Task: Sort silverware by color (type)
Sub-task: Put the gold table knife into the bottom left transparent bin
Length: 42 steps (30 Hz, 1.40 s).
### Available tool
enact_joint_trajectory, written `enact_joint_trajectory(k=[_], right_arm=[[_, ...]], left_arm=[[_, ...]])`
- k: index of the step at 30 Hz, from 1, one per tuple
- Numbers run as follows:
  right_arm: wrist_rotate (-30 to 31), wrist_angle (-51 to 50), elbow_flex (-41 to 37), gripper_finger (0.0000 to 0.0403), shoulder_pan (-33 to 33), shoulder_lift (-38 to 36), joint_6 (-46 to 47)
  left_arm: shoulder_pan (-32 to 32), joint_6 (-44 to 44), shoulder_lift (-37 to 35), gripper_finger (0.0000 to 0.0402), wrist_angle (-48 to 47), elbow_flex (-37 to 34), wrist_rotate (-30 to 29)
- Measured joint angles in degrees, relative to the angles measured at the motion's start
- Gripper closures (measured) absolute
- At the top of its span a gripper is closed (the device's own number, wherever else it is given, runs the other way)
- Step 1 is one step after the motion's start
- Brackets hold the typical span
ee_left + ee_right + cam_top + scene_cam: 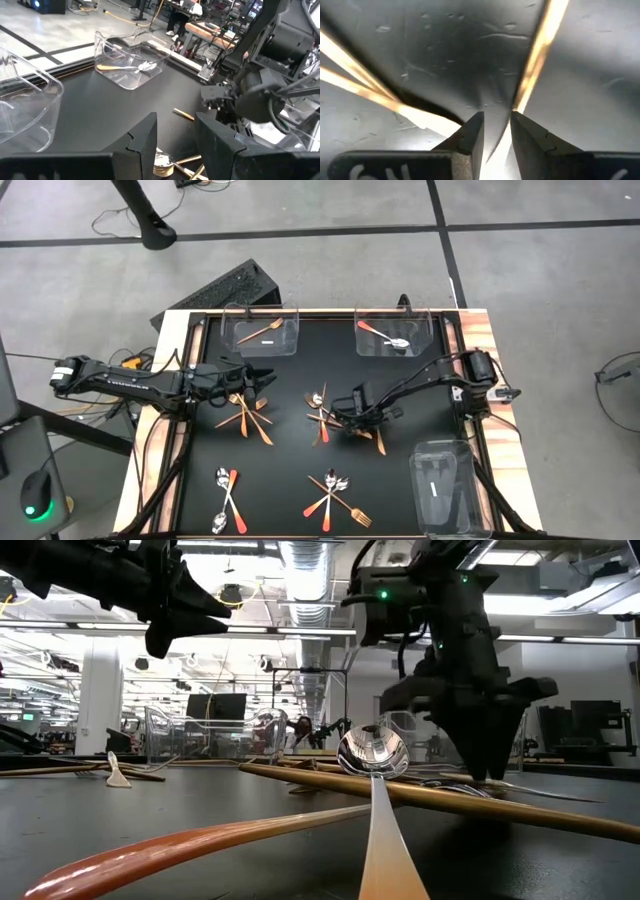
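Silverware lies in several piles on the black mat: copper forks (245, 415), a middle pile of forks and red-handled spoons (320, 415), and two near piles (227, 498) (335, 500). My right gripper (347, 413) (497, 131) is down on the mat beside the middle pile, part open around a gold stick (380, 443). My left gripper (264, 377) (176, 135) hovers above the copper forks, open by a narrow gap and empty. A copper fork lies in the far-left bin (265, 330), and a red-handled spoon in the far-right bin (395, 332). My right gripper has the gold stick (518, 100) lying loose between its two fingers (472, 134), coming from above and pointing down. The fingers lie across the stick. The stick lies flat on the mat. Which end of it I am at is hidden by the fingers.
A third clear bin (445, 485) stands at the near right corner. In the low view a spoon (372, 752) and a long gold stick (450, 805) lie close to the camera. Bare mat (290, 470) shows between the piles. Wooden table edges (165, 430) frame the mat.
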Motion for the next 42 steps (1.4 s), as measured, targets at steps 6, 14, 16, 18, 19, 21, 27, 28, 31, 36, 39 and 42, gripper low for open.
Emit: enact_joint_trajectory(k=[6, 14, 16, 18, 19, 21, 27, 28, 31, 36, 39, 42], right_arm=[[-0.22, -1.12, -0.01, 0.0285, 0.04, 0.08, -0.65], [2.19, -2.06, -0.77, 0.0285, -0.99, 0.1, -3.16], [1.67, 0.3, -2.43, 0.0285, -1.47, 0.08, -3.27], [0.43, 2.55, -3.96, 0.0285, -1.86, -0.22, -3.45], [0.0, 3.39, -4.45, 0.0286, -2.12, -0.2, -3.75], [-0.63, 5.13, -5.32, 0.0291, -2.26, -0.2, -4.45], [-0.71, 6.31, -5.99, 0.0349, -2.26, -0.18, -6.36], [-0.27, 6.26, -5.97, 0.0362, -2.24, -0.16, -6.72], [2.33, 5.88, -5.92, 0.039, -1.84, -0.16, -5.96], [3.7, 5.34, -5.89, 0.0392, -1.83, -0.07, -6.7], [3.73, 3.29, -4.65, 0.0392, -1.83, -0.81, -8.65], [4.66, -0.19, -2.32, 0.0395, -1.83, -1.8, -9.4]], left_arm=[[0.0, 0.5, 0.0, 0.0284, -0.01, 0.0, -0.31], [0.01, 0.85, 0.0, 0.0284, -0.95, 0.0, -0.68], [0.0, 1.03, 0.02, 0.0284, -1.45, 0.0, -0.66], [0.0, 1.05, 0.02, 0.0284, -1.44, 0.0, -0.66], [0.01, 1.05, 0.02, 0.0284, -1.44, 0.0, -0.66], [0.02, 1.04, 0.02, 0.0284, -1.45, 0.0, -0.64], [0.0, 0.99, 0.0, 0.0284, -1.52, 0.0, -0.39], [0.0, 0.98, 0.0, 0.0284, -1.51, 0.0, -0.31], [0.02, 1.18, 0.0, 0.0284, -1.5, 0.0, -0.29], [0.01, 1.81, 0.0, 0.0284, -1.46, 0.0, -0.31], [0.01, 1.83, 0.0, 0.0284, -1.46, 0.0, -0.31], [0.02, 2.01, 0.0, 0.0284, -1.44, 0.0, -0.31]])
